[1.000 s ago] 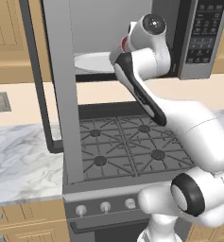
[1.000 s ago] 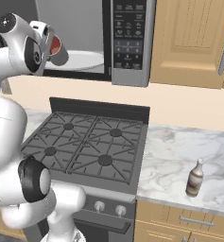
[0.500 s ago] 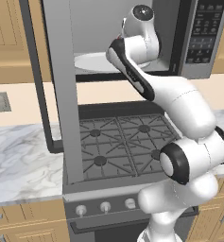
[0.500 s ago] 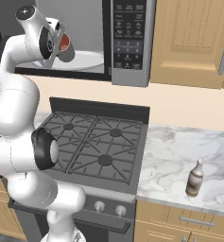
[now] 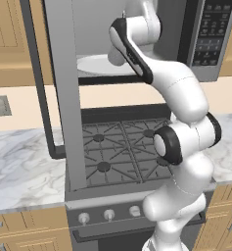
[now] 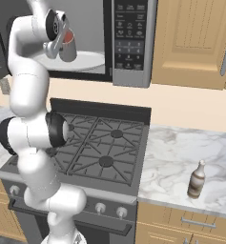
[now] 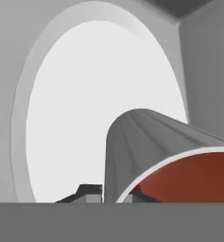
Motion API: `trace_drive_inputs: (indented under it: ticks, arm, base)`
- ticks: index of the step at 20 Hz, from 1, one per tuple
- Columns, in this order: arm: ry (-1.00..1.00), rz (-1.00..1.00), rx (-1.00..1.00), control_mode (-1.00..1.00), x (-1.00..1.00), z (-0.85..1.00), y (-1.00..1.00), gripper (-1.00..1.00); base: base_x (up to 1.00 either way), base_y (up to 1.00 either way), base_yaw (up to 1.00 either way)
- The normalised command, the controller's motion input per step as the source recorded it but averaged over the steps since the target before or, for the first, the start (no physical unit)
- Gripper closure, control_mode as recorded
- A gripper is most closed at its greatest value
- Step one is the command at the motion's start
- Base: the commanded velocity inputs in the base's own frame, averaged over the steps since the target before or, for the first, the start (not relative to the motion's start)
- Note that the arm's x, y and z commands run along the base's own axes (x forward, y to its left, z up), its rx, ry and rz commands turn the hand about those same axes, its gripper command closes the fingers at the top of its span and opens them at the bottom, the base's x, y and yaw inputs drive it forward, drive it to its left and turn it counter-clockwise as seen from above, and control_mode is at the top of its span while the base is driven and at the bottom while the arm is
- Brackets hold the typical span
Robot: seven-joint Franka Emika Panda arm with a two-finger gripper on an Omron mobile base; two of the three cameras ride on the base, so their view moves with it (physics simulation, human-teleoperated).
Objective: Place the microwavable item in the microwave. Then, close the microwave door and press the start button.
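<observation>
The microwave (image 6: 128, 71) hangs above the stove, with its door (image 5: 61, 98) swung wide open to the left. A white turntable plate (image 6: 88, 61) lies inside. My gripper (image 6: 61, 46) is shut on the grey cup (image 6: 68, 47), the microwavable item, whose red contents show at the top. The cup is tilted and hangs above the plate's middle, inside the cavity. In the hand view the cup (image 7: 146, 146) sits close in front of the plate (image 7: 94, 104), and one dark fingertip (image 7: 87, 191) shows beside it. The arm (image 5: 137, 44) hides part of the cup from the left.
The dark button panel (image 6: 129, 33) is on the microwave's right side. The open door's dark handle bar (image 5: 39, 83) juts over the left counter. Below are the gas stove (image 6: 105, 143) and marble counters; a small brown-and-white bottle (image 6: 197, 180) stands at the right.
The arm has risen and stretched toward the oven, carrying the cup a little to the right, from in front of the opening to over the turntable plate. The grip has stayed shut.
</observation>
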Motion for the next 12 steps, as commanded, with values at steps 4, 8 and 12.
trace_drive_inputs:
  ticks: [4,8,12]
  arm:
    - [0.09,0.04,-0.08,-1.00,0.16,-0.27,0.00,1.00]
    - [0.02,0.04,-0.02,-1.00,0.16,-0.15,0.00,1.00]
    - [0.00,0.03,-0.02,-1.00,0.19,-0.10,0.00,-1.00]
  base:
    - [0.00,0.00,0.00]
    - [0.00,0.00,0.00]
    - [0.00,0.00,0.00]
